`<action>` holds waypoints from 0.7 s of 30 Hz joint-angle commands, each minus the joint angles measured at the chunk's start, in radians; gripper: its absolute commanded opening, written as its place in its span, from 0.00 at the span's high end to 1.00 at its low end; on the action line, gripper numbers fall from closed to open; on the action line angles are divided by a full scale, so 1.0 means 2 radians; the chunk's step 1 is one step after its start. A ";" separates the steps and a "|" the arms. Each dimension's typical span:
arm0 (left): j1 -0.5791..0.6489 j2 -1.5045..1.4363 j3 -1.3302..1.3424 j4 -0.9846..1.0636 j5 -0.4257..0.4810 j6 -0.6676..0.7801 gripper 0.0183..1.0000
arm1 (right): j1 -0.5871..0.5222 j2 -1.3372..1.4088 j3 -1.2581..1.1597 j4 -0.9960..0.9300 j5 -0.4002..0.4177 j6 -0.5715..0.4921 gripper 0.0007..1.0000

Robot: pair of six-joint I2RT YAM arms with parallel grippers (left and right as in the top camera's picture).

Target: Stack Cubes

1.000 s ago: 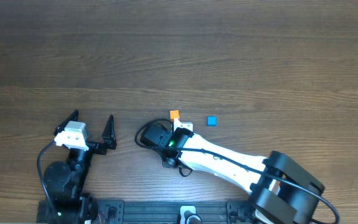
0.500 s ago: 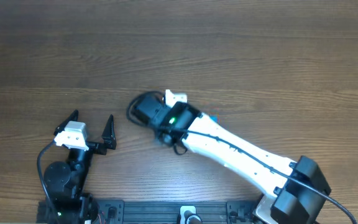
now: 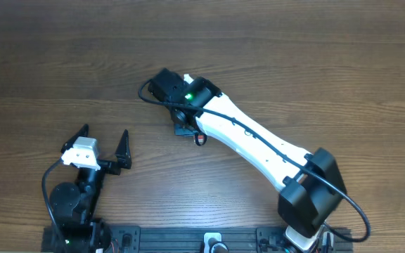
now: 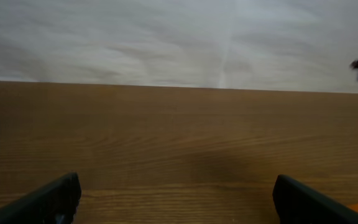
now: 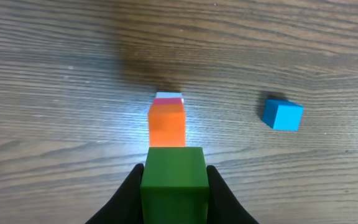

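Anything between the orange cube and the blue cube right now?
Nothing: the right wrist view shows bare table between the orange cube and the blue cube.

— What does the right arm look like on your screen?
— I see the right arm [image 3: 273,157] as a long white shell between chunky black joints. A thin black cable [image 3: 259,138] runs along it, and a green light [image 3: 186,95] glows near the wrist.
— And the left one?
— The left arm [image 3: 76,193] is mostly black. It has a white block [image 3: 83,150] behind its gripper [image 3: 105,131] and a black cable loop [image 3: 46,184] at its side. On my wrist feeds, both pairs of fingers look black, and the right gripper [image 5: 174,186] has tapered ones.
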 commanded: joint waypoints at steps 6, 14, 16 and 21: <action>0.003 -0.005 -0.004 0.001 0.005 0.009 0.00 | -0.016 0.038 0.012 0.009 -0.003 -0.008 0.99; 0.003 -0.004 -0.004 0.001 0.005 0.009 0.00 | -0.016 0.046 0.010 0.020 -0.018 -0.008 0.99; 0.003 -0.004 -0.004 0.001 0.005 0.009 0.00 | -0.016 0.046 0.010 0.021 -0.019 -0.008 0.99; 0.003 -0.004 -0.004 0.001 0.005 0.009 0.00 | -0.016 0.046 0.009 0.021 -0.028 -0.008 0.99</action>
